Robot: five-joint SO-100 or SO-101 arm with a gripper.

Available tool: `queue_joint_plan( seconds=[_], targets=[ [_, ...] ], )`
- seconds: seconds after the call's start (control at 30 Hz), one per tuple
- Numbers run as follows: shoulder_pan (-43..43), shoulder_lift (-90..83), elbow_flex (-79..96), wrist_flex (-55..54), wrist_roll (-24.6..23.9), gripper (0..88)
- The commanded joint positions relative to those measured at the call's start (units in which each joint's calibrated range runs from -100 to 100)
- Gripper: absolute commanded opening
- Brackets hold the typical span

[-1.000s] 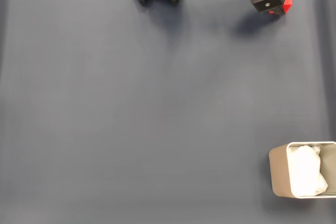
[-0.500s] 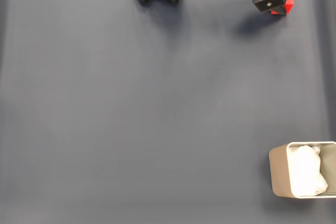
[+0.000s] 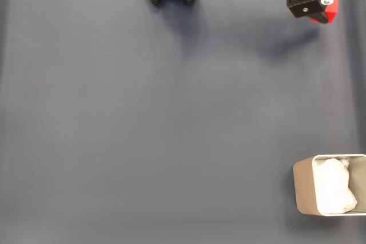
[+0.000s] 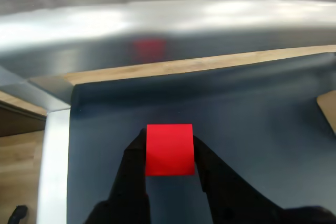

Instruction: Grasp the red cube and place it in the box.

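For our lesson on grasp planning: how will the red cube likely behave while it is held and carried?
The red cube probably stays rigid: its edges look straight between the fingers of the gripper. Its flat sides should resist rolling or twisting. Its smooth faces might slip if the squeeze loosens. It seems light, being far smaller than the box.

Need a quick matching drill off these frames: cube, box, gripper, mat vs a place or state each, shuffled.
Things:
1. red cube
2. box
3. gripper
4. dark mat

Place or state:
A. stands at the lower right corner in the fixed view, with white lining inside
B. shut on something, at the top right edge in the fixed view
C. covers the table
D. clamped between two black fingers in the wrist view

Pairs: 1-D, 2-A, 3-B, 4-C
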Motion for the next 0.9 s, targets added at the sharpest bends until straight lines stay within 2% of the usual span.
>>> queue_joint_plan(
  seconds=[0.0,0.47,0.87],
  targets=[
    [3.2,-3.0,-4.6,2.0,-0.5,9.0],
    [17.4,-3.2,-19.0,11.9,-1.8,9.2],
    [26.2,1.0,-28.8,13.4,-2.0,9.5]
  ],
)
